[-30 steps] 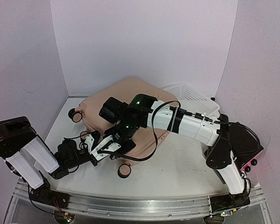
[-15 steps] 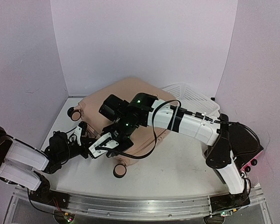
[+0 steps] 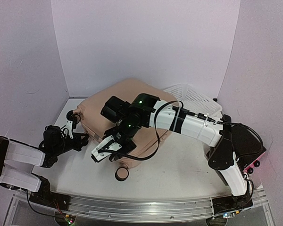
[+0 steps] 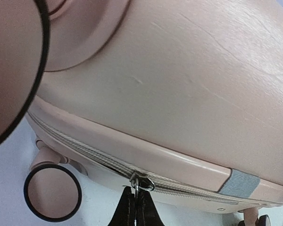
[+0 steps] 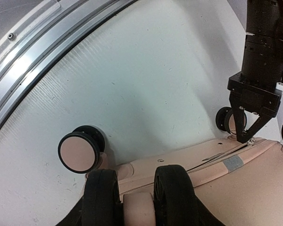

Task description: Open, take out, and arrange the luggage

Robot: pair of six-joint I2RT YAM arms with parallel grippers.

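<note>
The pale pink luggage point(image 3: 132, 99) lies flat mid-table, wheels toward the near left. My left gripper point(image 3: 83, 140) is at its left edge. In the left wrist view it point(image 4: 135, 205) is shut on the metal zipper pull point(image 4: 142, 183) on the zip line between the shells point(image 4: 179, 94). My right gripper point(image 3: 106, 149) is at the case's near corner. In the right wrist view it point(image 5: 140, 207) is clamped on a double wheel, black tyres on either side of a pink hub. That view also shows the left gripper point(image 5: 243, 136) at the zip.
A white mesh basket point(image 3: 193, 96) stands behind the case at the right. Wheels of the case show at the near edge point(image 3: 121, 174) and far left point(image 3: 73, 115). Walls close in on the left, back and right. A metal rail point(image 3: 132, 207) runs along the front.
My left arm has swung left and back along the case's edge, carrying the zipper pull with it. The right gripper has kept its hold at the near corner.
</note>
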